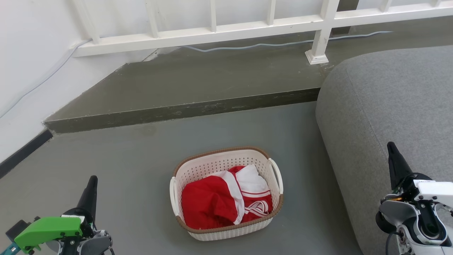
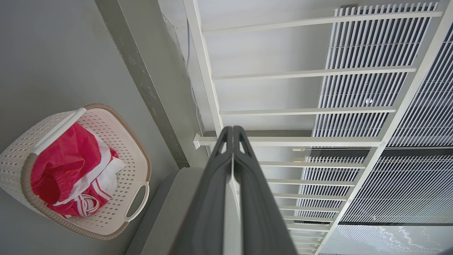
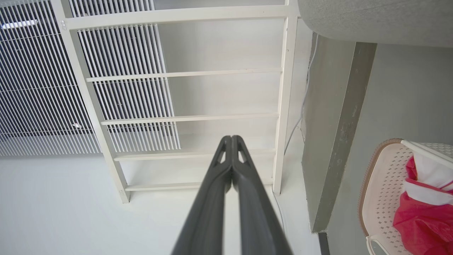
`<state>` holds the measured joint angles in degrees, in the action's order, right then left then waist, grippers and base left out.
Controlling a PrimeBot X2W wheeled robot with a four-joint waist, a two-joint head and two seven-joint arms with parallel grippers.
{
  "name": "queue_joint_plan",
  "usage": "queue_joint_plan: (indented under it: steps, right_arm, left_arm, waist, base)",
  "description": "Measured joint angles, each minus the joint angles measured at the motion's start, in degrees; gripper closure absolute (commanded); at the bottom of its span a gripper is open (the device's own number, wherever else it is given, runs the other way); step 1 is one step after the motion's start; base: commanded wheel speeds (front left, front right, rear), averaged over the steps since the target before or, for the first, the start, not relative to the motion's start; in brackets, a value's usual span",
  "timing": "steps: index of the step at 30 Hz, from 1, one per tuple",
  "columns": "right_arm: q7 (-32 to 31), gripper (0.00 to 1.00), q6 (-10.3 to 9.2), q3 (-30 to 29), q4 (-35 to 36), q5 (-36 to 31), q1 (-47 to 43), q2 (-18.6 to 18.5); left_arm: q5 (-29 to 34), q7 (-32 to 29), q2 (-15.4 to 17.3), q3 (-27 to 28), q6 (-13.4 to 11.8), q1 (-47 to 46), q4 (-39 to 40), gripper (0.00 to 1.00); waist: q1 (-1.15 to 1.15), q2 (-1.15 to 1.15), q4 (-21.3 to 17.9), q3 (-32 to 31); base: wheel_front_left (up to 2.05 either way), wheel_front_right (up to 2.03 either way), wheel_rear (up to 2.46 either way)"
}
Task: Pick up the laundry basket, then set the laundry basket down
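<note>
The laundry basket (image 1: 216, 164) is cream-white and perforated, with a brown rim and two white side handles. It stands on the grey floor at the centre of the head view and holds red and white clothes (image 1: 223, 198). My left gripper (image 1: 91, 186) is at the lower left, well left of the basket, fingers together and empty. My right gripper (image 1: 392, 150) is at the lower right in front of the sofa, also shut and empty. The left wrist view has the basket (image 2: 116, 141) at its left; the right wrist view has the basket (image 3: 382, 184) at its right edge.
A grey sofa (image 1: 393, 106) rises close to the right of the basket. Behind it a dark step (image 1: 184, 109) leads up to a raised platform with a white railing (image 1: 247, 26) and a cable. A white wall (image 1: 28, 71) closes the left side.
</note>
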<state>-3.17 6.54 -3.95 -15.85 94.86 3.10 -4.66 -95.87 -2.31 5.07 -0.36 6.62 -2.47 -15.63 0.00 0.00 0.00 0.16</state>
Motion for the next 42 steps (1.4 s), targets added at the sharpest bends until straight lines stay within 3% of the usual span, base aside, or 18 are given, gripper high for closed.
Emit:
queue_joint_plan:
  steps: [42]
  right_arm:
    - [-0.2,1.00,0.01,-0.2,-0.3,0.0,0.0,0.1]
  left_arm:
    - [0.0,-0.2,0.0,0.2,0.0,-0.2,-0.3,1.00]
  waist:
    - [0.00,0.00,0.0,0.0]
  base:
    - [0.00,0.00,0.00]
